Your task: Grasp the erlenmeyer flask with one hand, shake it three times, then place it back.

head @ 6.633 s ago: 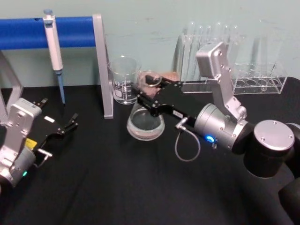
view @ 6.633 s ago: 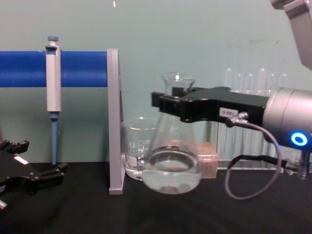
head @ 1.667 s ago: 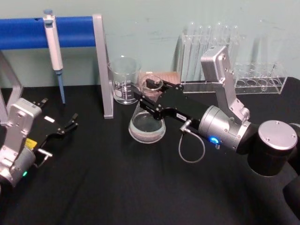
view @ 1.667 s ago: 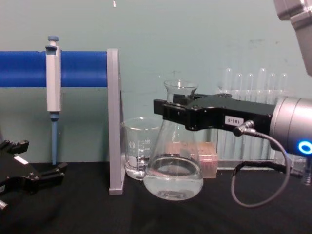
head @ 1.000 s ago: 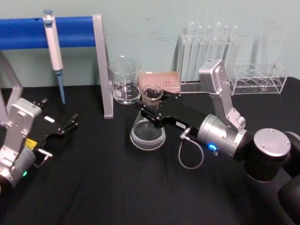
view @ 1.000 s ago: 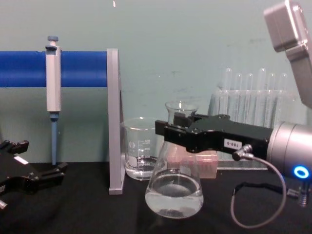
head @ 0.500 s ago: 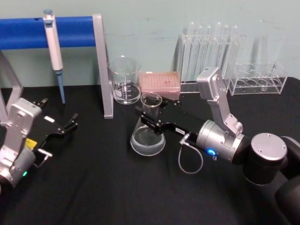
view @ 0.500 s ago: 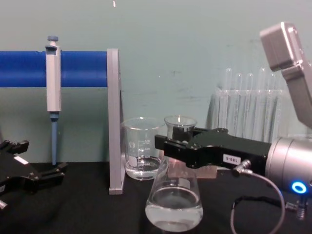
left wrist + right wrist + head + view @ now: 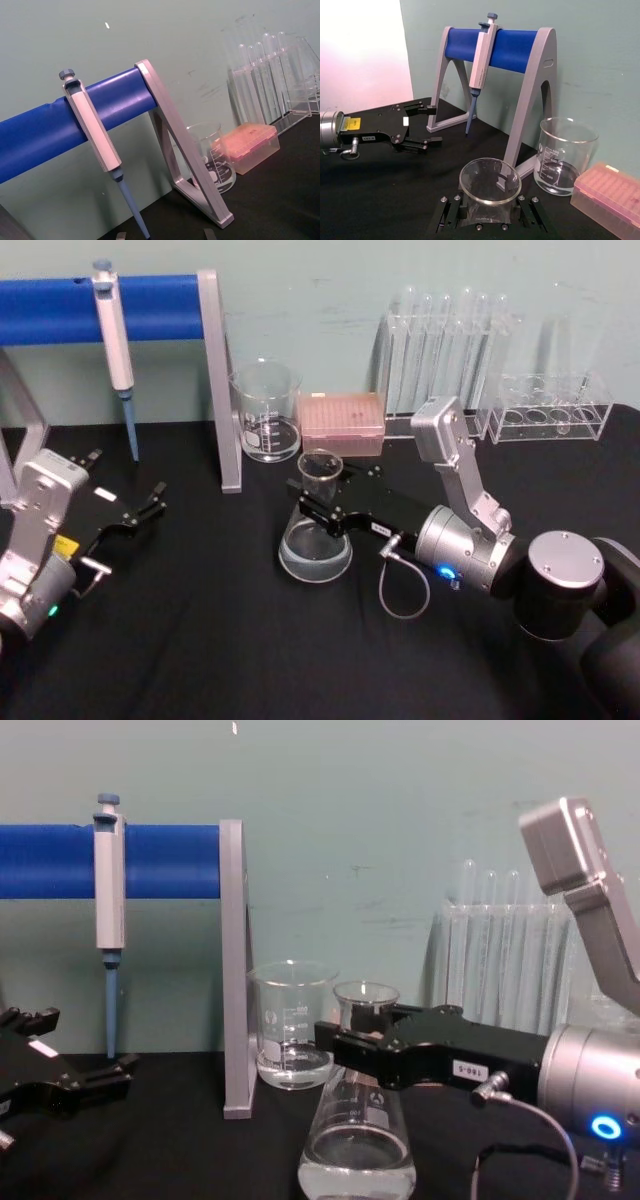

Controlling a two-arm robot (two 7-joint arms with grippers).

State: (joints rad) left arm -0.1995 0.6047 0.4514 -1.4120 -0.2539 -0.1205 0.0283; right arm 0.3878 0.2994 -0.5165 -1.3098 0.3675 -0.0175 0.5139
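Placement needed patience: right gripper point(image 9: 319, 503), clenched around the erlenmeyer flask point(image 9: 315, 548) neck, should loosen only once the base sat flat on the counter point(image 9: 200, 640); left gripper point(image 9: 146, 507) lay splayed at its left edge.

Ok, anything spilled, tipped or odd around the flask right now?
Nothing stands out. The erlenmeyer flask is upright, its neck clamped in the right hand, with liquid inside and no puddle visible on the black cloth. The beaker behind it stands upright. The left hand sits open, off to the left.
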